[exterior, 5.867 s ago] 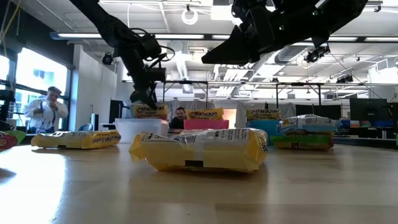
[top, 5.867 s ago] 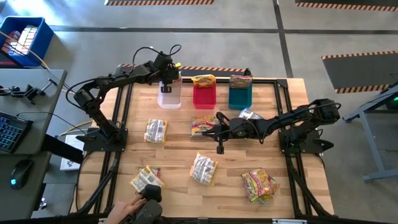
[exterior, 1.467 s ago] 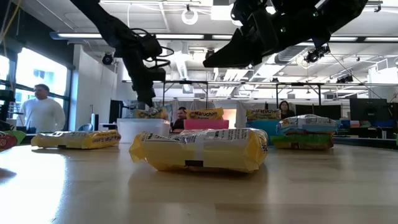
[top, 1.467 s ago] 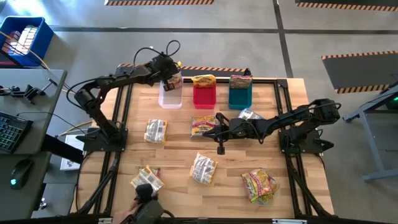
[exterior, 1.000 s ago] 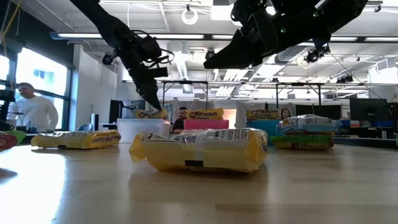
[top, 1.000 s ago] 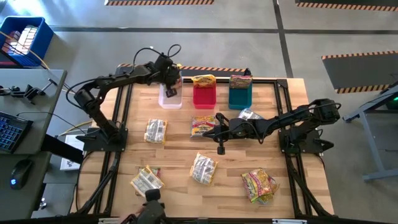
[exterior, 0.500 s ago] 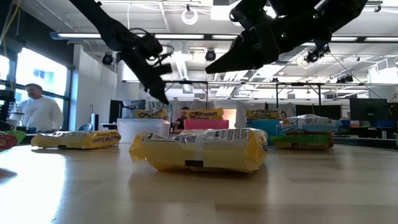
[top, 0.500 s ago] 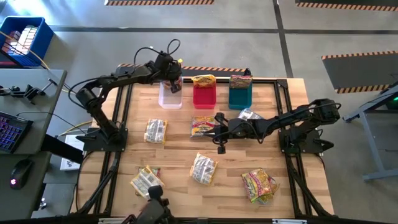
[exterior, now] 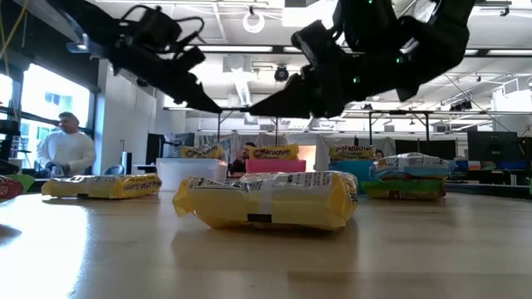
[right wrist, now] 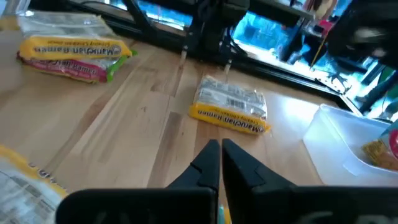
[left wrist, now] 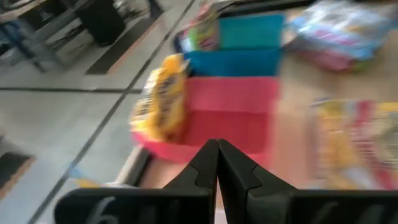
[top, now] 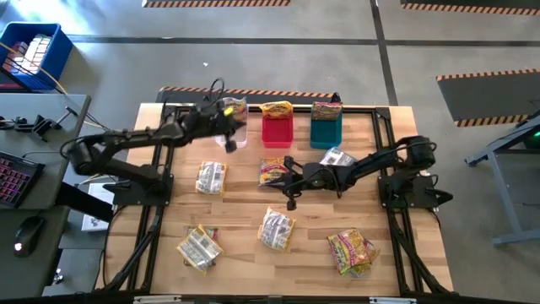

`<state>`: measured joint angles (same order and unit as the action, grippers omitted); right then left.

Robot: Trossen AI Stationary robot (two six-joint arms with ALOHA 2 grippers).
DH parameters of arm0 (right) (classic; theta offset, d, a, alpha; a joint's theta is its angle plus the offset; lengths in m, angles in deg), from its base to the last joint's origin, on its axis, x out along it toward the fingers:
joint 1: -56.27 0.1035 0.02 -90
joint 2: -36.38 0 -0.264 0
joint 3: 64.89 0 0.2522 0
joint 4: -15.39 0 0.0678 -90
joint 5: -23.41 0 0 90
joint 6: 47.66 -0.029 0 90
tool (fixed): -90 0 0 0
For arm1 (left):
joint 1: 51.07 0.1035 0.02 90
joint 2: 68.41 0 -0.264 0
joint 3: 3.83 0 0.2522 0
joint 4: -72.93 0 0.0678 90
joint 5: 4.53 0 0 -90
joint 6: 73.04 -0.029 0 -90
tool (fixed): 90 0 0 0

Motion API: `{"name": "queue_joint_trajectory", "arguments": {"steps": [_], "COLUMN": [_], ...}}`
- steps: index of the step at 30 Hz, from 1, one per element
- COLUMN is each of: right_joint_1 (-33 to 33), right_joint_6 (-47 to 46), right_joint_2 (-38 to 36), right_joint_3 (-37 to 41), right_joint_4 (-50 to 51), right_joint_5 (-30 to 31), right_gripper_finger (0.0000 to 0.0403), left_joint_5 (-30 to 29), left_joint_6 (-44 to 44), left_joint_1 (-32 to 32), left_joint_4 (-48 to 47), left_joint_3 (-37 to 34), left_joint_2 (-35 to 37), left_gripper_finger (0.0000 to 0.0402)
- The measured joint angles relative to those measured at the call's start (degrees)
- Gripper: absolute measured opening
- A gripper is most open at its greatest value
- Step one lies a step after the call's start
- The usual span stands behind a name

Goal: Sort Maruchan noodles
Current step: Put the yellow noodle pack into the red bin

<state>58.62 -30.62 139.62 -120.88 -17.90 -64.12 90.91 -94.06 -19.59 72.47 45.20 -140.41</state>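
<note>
Maruchan noodle packets lie flat on the wooden table: a yellow one (top: pixel 211 177), a reddish-pink one (top: pixel 276 169), a silvery one (top: pixel 337 157), and others (top: pixel 276 228) toward the near edge. One packet stands on end in each far-edge bin: the clear bin (top: pixel 232 131), the red bin (top: pixel 277 128) and the teal bin (top: pixel 326 128). My left gripper (top: pixel 229 143) is shut and empty just near of the clear bin; its wrist view (left wrist: pixel 216 155) looks at the red bin. My right gripper (top: pixel 289 201) is shut and empty above mid-table, near the reddish-pink packet.
More packets lie at the near left (top: pixel 198 247) and near right (top: pixel 353 251). Black frame rails run along the table's left and right sides. A person (exterior: pixel 66 149) stands in the room beyond the table.
My left gripper has drawn back from over the clear bin toward the table's near edge, and its arm has swung up and leftward. A packet stays standing in the clear bin. My right gripper has shifted slightly toward the table's left.
</note>
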Motion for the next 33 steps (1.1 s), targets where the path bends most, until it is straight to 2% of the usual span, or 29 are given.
{"name": "queue_joint_trajectory", "arguments": {"steps": [5,11,14,21,28,33], "right_joint_1": [-0.1,1.7,2.3,3.3,3.3,3.3], "right_joint_6": [-0.3,0.0,0.0,0.0,0.6,-0.4], "right_joint_2": [2.1,2.1,2.1,2.1,2.1,2.1], "right_joint_3": [0.0,0.0,0.0,0.0,0.0,0.0], "right_joint_4": [-3.8,-4.6,-3.0,-1.7,-0.3,0.8], "right_joint_5": [0.0,-0.1,0.5,0.7,0.7,0.7], "right_gripper_finger": [0.0000,0.0000,0.0000,0.0000,0.0000,0.0000], "left_joint_5": [-0.2,-4.2,-7.5,-21.2,-30.0,-36.2], "left_joint_6": [4.5,7.3,9.0,11.4,21.8,31.4], "left_joint_1": [-8.2,-16.9,-20.9,-31.9,-44.9,-53.9], "left_joint_4": [9.7,26.9,28.6,20.8,13.1,-3.1], "left_joint_3": [-8.4,-17.3,-19.7,-21.0,-20.5,-13.0], "left_joint_2": [4.3,4.1,4.0,4.0,4.0,4.0], "left_gripper_finger": [0.0000,0.0000,0.0000,0.0000,0.0000,0.0000]}}
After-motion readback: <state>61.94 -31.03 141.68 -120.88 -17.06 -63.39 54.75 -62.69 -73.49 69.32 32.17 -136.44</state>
